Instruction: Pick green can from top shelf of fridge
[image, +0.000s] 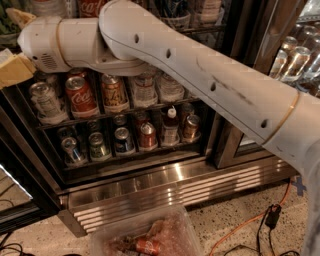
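The gripper (11, 70) is sitting at the far left edge, tan against the white wrist, reaching in at the height of the top shelf (199, 29) of the fridge (150, 182); I cannot tell whether it is apart or closed, and nothing is visibly sitting in it. Just above it, the green can (6, 27) is showing only as a sliver of dark green in the upper left corner, close to the gripper but mostly hidden by the wrist, so contact cannot be judged. The white arm (200, 75) is stretching across from the right and covering much of that shelf, where a red Coca-Cola can (92, 6) is peeking over it. On the rack below, a silver can (45, 100), another Coca-Cola can (80, 96) and an orange-brown can (114, 92) are standing in a row beside clear bottles. The lowest rack is holding short cans (122, 140) and a white-capped bottle (171, 125). Under the steel grille, a clear plastic bin (175, 220) is resting on the speckled floor, holding a red can (147, 246) lying on its side among crumpled wrappers. An orange cable (240, 225) is trailing to the right.
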